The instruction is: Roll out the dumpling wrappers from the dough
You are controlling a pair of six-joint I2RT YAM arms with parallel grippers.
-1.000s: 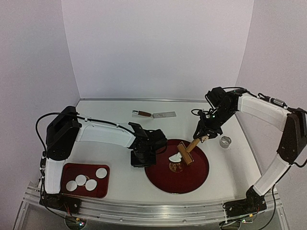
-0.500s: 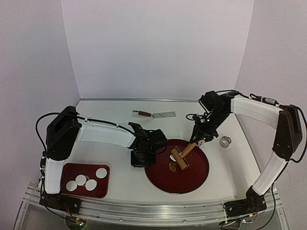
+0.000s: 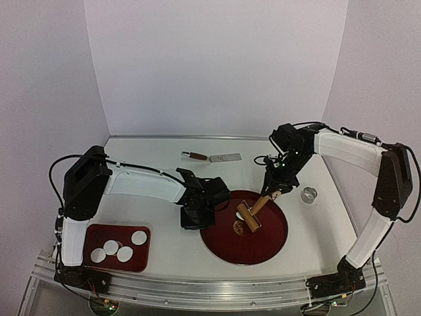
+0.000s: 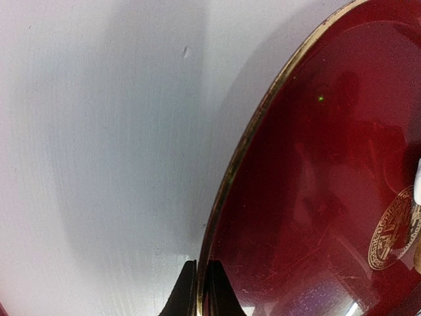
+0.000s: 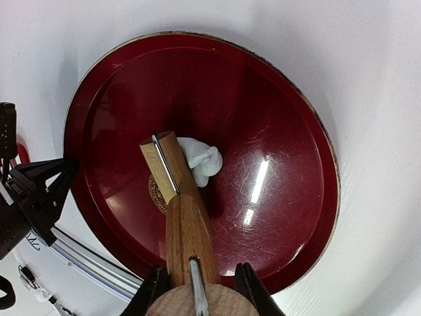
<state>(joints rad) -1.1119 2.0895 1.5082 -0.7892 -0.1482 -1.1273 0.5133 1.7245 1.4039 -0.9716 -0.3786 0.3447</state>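
STEP: ragged white dough lump (image 5: 202, 160) being flattened on round gold-rimmed red plate (image 5: 276, 131) | RIGHT PINCER (image 5: 199, 289): clamped on wooden roller (image 5: 181, 204) handle | LEFT PINCER (image 4: 202, 289): closed on plate rim | thin white dumpling wrappers (image 3: 110, 247): four laid in red rectangular tray (image 3: 99, 234), front-left | ADVICE: even pressure advised.

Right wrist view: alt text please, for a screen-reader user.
Jaws of the right gripper clamp the handle of a small wooden roller, its head lying on a ragged white dough lump on a round dark-red plate with a gold rim. The left gripper sits at the plate's left rim.
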